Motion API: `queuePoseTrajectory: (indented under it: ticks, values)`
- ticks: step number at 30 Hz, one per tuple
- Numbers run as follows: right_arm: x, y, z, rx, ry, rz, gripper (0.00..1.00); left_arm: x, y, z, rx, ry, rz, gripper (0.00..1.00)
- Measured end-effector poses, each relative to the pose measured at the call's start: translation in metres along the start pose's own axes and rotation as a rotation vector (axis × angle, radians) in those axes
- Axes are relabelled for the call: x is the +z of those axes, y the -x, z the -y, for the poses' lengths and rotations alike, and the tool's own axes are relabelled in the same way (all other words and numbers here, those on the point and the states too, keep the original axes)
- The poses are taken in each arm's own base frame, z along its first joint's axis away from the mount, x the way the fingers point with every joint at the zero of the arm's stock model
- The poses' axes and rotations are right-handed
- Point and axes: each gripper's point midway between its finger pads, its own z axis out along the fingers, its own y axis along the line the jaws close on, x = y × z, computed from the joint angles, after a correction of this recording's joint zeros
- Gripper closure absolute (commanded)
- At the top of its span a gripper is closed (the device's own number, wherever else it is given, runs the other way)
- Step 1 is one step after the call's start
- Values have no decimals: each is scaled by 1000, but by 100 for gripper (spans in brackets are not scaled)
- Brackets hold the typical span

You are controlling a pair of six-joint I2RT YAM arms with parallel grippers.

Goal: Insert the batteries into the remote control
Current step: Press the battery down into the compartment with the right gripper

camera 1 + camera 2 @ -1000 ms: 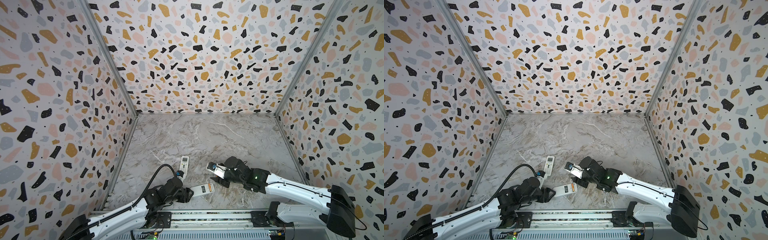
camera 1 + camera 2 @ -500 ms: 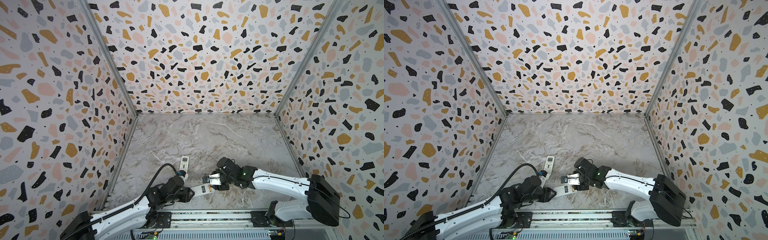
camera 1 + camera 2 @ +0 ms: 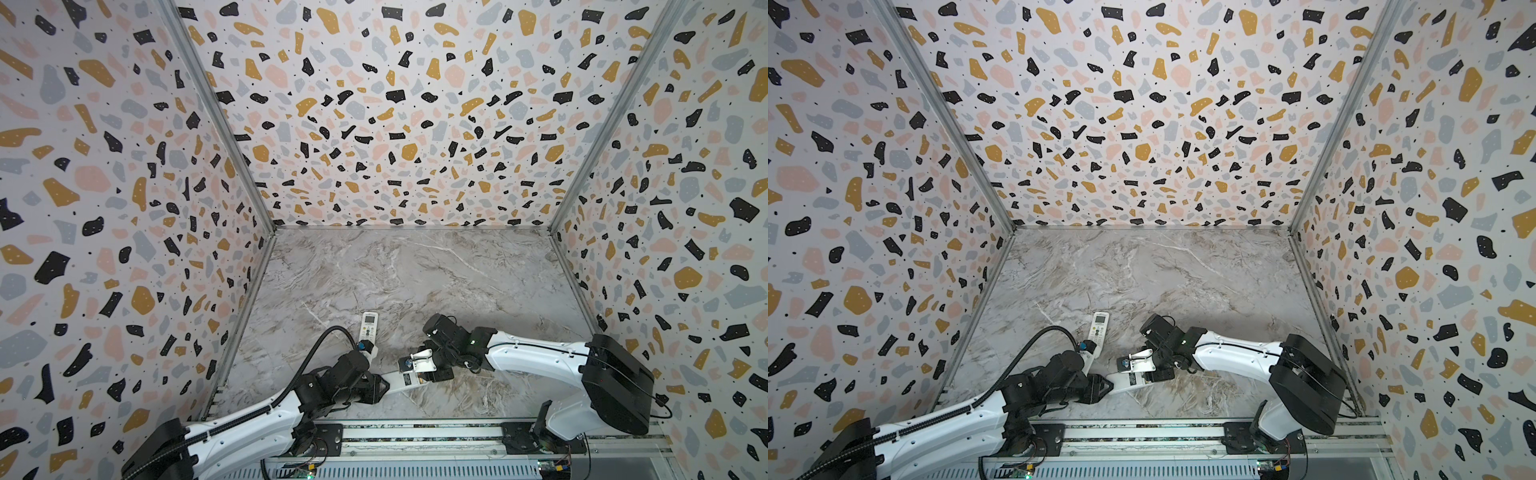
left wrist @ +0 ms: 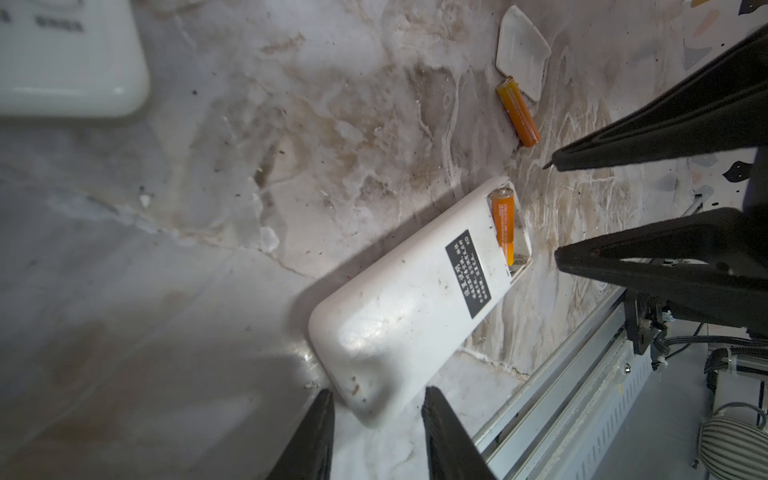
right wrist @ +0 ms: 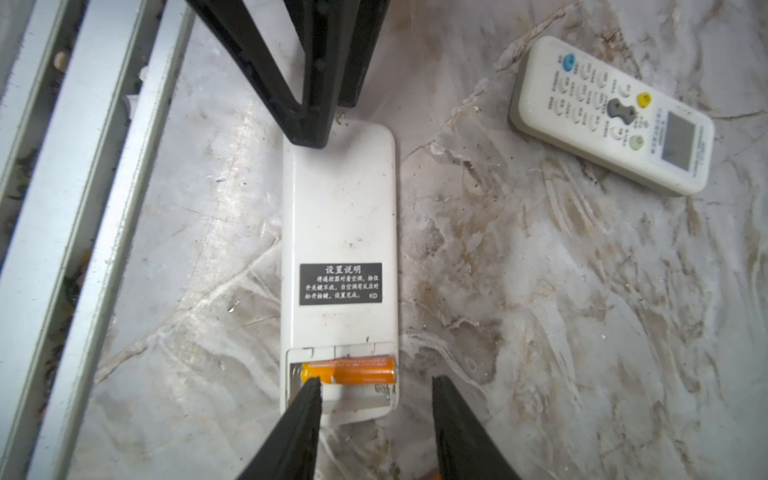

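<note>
Near the front edge of the grey marble-look bench, left of its middle: a white plastic remote control, lying buttons-down with the battery bay open at the end toward the right arm. In the bay's inner slot, one orange cylindrical battery, seated crosswise to the remote; outer slot bare.

Rounded closed end of the remote bracketed by the left gripper, a black finger hard by each side. Cannot tell whether pinching or just shy of contact. Over the bay end, the right gripper, hovering with jaws parted and nothing between them.

Just past the bay end, loose on the bench, a second orange battery, just beside the white plastic bay cover. Lies outside the right jaws, off beside one finger on the side away from the front rail. Shows in the right wrist view only as an orange sliver under a finger, likely the same one. Runs roughly parallel with the seated battery, so across the remote. Sits far nearer the right arm than the left.

Probably calls for drawing the right gripper back and sideways, then straddling the cylinder across its width before carrying it to the bare slot.

Farther toward the back, by the left arm: a second white remote with buttons and display, face up.
</note>
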Motion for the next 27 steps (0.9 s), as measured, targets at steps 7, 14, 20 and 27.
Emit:
queuePoseTrajectory:
  ticks: [7, 14, 20, 27]
  values:
    - [6, -8, 0, 9, 14, -19, 55, 1, 0, 0, 0, 0, 0, 64]
    - [11, -12, -2, 11, 29, -32, 56, 2, -2, -2, -1, 6, -6, 65]
    - [15, -13, -3, 13, 49, -36, 59, 3, -2, -3, -2, 8, -9, 67]
    - [19, -18, -9, 21, 84, -51, 63, 4, -2, -2, -1, 2, -3, 67]
